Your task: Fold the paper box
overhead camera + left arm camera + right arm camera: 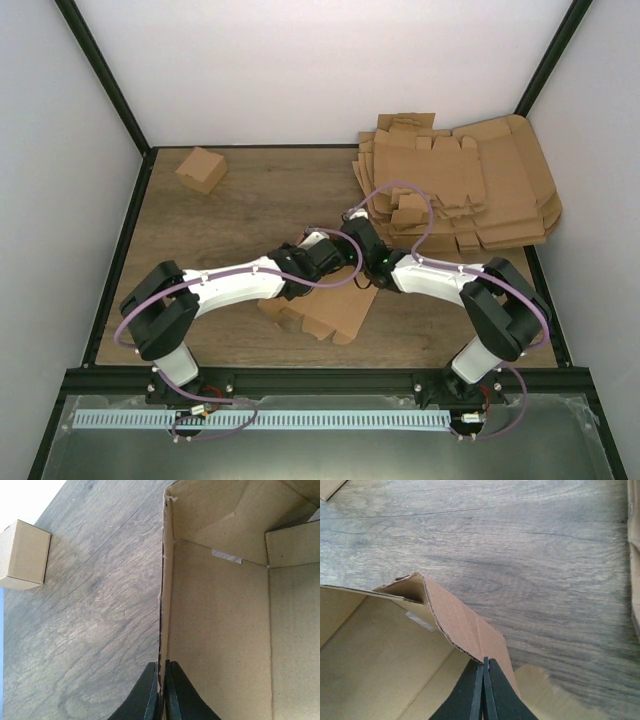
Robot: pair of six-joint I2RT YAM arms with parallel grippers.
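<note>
The paper box (325,312) lies half-formed near the table's front middle, plain brown cardboard with raised walls. In the left wrist view its floor (225,630) spreads to the right and one upright side wall runs up the middle. My left gripper (162,680) is shut on that wall's top edge. In the right wrist view the box's inside (380,655) is at lower left, with a wall folded over at one corner. My right gripper (484,667) is shut and empty at that wall's edge. From above, both grippers, left (330,262) and right (368,262), meet over the box and hide much of it.
A small finished brown box (201,169) stands at the back left, also in the left wrist view (22,555). A stack of flat cardboard blanks (470,185) fills the back right corner. White walls and a black frame enclose the wooden table (250,210).
</note>
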